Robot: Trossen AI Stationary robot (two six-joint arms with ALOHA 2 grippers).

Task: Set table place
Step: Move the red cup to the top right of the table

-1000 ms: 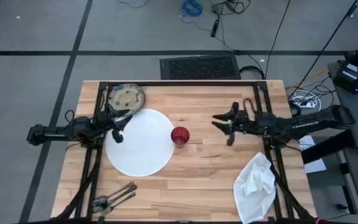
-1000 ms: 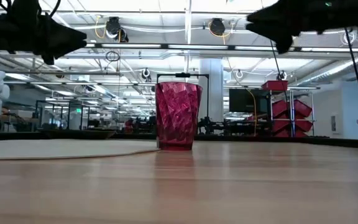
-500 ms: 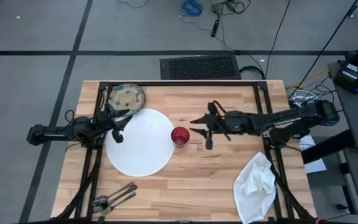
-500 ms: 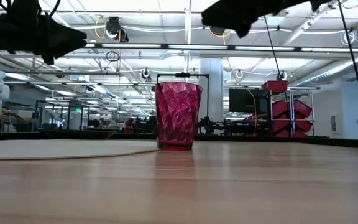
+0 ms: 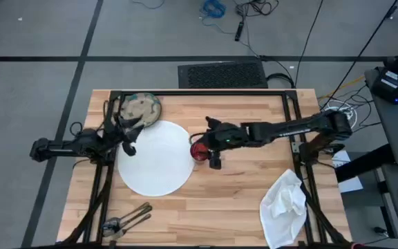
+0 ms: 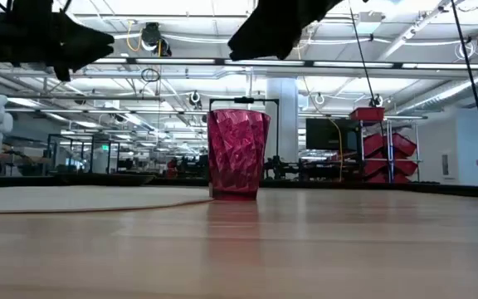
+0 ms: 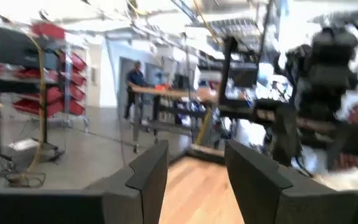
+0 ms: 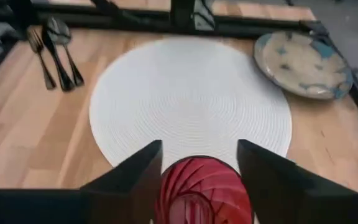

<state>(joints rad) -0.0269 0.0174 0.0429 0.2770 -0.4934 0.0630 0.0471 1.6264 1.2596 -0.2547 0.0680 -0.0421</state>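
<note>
A small red cup [image 5: 199,150] [image 6: 238,154] stands upright on its base on the wooden table [image 5: 247,194], just off the right rim of the large round white placemat [image 5: 155,158]. My right gripper [image 5: 206,143] hangs open above the cup. In the right wrist view its fingers [image 8: 132,177] stand to either side of the cup [image 8: 204,190]. The low view shows the gripper [image 6: 276,23] higher than the cup's rim. My left gripper [image 5: 130,136] is open over the placemat's far left rim, near the speckled bowl [image 5: 139,108].
A white napkin [image 5: 284,205] lies crumpled at the near right corner. Dark cutlery [image 5: 126,221] lies at the near left edge. The bowl sits at the far left, against the placemat's rim. Bare wood lies between the cup and the napkin.
My right gripper has travelled from the table's right part toward its left edge and now hangs over the red cup, still open. My left gripper has shifted a little toward the bowl. The cup, placemat, bowl, napkin and cutlery have stayed put.
</note>
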